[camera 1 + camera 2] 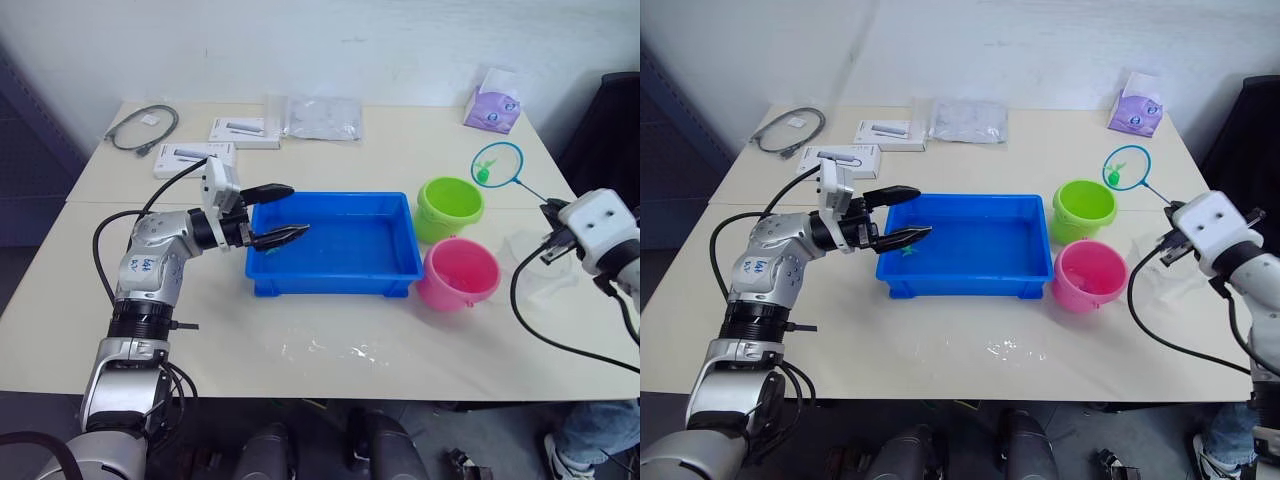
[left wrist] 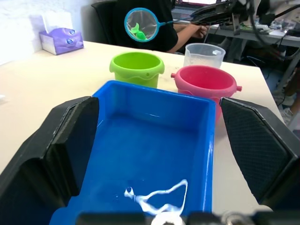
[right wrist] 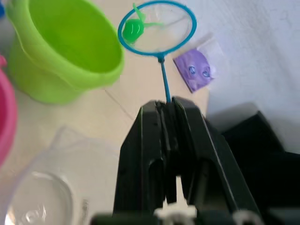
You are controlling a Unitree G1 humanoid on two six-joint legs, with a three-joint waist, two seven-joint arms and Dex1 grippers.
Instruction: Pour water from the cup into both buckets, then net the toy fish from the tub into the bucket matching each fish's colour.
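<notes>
In the head views, the shallow rectangular bright blue plastic tub (image 1: 335, 245) is seen at the middle of the table, with the round lime green plastic bucket (image 1: 450, 207) and the round pink plastic bucket (image 1: 458, 272) just beside its right end. The left gripper (image 1: 283, 213) is held over the tub's left end, its two black fingers spread and empty. The right gripper (image 1: 553, 225) is clenched on the handle of the small net with a light blue hoop (image 1: 497, 164), raised to the right of the green bucket.

In the left wrist view, the tub's floor is seen wet, and a clear plastic measuring cup (image 2: 204, 54) stands behind the pink bucket.

In the right wrist view, a tiny bright green toy fish (image 3: 133, 28) is seen lying in the net's hoop.
</notes>
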